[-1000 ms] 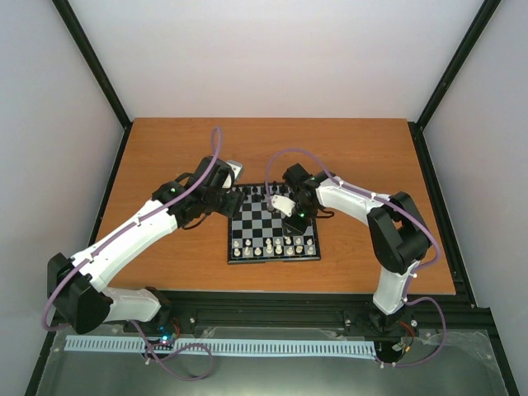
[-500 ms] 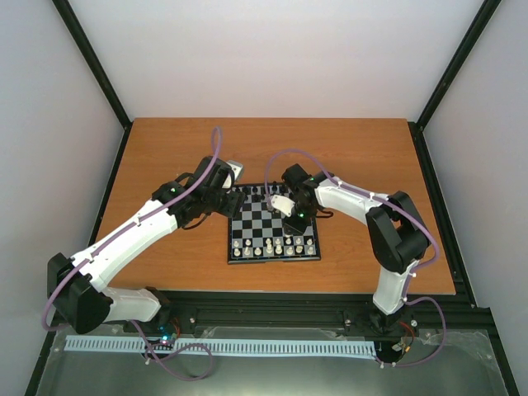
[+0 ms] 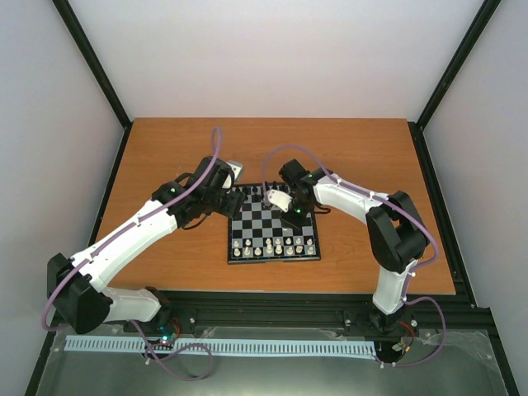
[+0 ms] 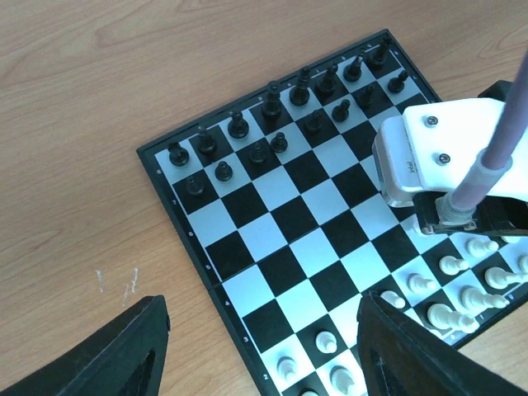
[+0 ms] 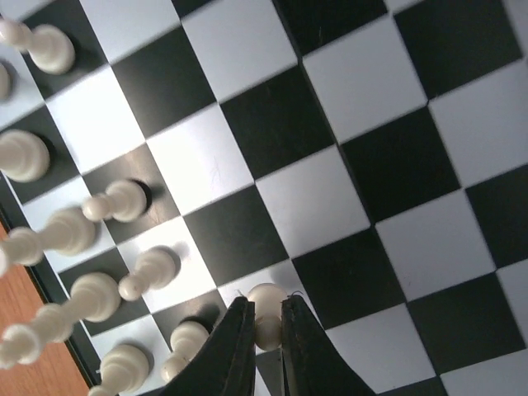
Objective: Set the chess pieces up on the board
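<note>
The board [image 3: 233,239] lies mid-table. Black chess pieces [image 4: 272,103] fill its far rows and cream-white ones [image 4: 462,289] its near rows. My right gripper [image 5: 266,308] is shut on a white pawn [image 5: 266,295], pinched between both fingers above a pale square beside the white rows [image 5: 99,206]. In the top view the right gripper [image 3: 294,219] hangs over the board's right half. My left gripper [image 4: 262,309] is open, its fingers [image 4: 124,351] straddling the board's left edge [image 4: 206,272] with nothing between them; in the top view the left gripper [image 3: 226,198] sits at the board's far-left corner.
The right arm's white wrist housing [image 4: 429,161] and purple cable hang over the board's middle squares. Wooden tabletop [image 3: 165,157] surrounds the board. Black frame posts and pale walls close in the sides.
The right gripper's fingers have closed on the white pawn, and the right wrist has shifted slightly toward the board's far left. The left arm has stayed still.
</note>
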`<state>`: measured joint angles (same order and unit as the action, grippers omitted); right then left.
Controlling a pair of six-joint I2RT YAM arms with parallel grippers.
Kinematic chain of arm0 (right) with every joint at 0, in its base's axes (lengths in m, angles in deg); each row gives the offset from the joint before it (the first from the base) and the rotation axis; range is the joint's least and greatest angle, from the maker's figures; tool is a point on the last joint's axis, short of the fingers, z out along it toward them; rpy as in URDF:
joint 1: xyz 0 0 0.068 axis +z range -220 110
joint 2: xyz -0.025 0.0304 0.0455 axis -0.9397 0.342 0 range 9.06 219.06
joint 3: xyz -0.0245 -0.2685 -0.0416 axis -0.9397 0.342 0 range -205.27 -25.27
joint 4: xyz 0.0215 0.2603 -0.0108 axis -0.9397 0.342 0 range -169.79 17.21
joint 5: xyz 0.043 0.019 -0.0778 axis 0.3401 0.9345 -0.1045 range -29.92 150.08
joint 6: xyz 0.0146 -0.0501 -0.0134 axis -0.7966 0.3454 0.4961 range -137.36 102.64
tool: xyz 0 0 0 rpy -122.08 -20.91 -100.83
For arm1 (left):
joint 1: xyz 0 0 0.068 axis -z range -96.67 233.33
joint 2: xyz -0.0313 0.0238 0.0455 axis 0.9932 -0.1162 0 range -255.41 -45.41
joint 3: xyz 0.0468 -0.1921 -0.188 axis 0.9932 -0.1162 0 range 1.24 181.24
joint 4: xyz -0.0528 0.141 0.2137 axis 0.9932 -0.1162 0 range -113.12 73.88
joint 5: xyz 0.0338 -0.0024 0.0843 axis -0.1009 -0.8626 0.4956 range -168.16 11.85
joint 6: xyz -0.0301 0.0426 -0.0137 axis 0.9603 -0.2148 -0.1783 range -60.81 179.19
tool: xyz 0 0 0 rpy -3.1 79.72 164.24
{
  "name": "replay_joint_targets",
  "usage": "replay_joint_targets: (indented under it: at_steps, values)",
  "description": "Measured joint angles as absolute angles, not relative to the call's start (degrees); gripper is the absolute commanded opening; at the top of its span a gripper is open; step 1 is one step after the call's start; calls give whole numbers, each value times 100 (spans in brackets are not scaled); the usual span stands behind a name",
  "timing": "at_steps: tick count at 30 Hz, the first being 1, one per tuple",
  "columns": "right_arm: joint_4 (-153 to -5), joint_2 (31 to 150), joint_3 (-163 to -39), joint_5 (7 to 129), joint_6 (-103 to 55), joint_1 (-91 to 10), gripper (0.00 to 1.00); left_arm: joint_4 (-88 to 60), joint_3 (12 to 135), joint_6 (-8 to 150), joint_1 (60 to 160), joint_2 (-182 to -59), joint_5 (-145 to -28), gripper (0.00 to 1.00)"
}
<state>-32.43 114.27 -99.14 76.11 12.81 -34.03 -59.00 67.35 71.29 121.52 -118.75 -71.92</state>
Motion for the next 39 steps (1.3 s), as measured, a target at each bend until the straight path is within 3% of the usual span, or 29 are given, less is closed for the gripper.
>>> replay_joint_targets:
  at_steps: [16,39]
  values:
    - [-3195,11871,-10799,7690,1279,-2540,8,-5729,6536,7678,11232,-11379,-6958,66]
    - [-3184,12321,-10941,7565,1279,-1941,7,-5714,6536,7741,11197,-11313,-6942,66]
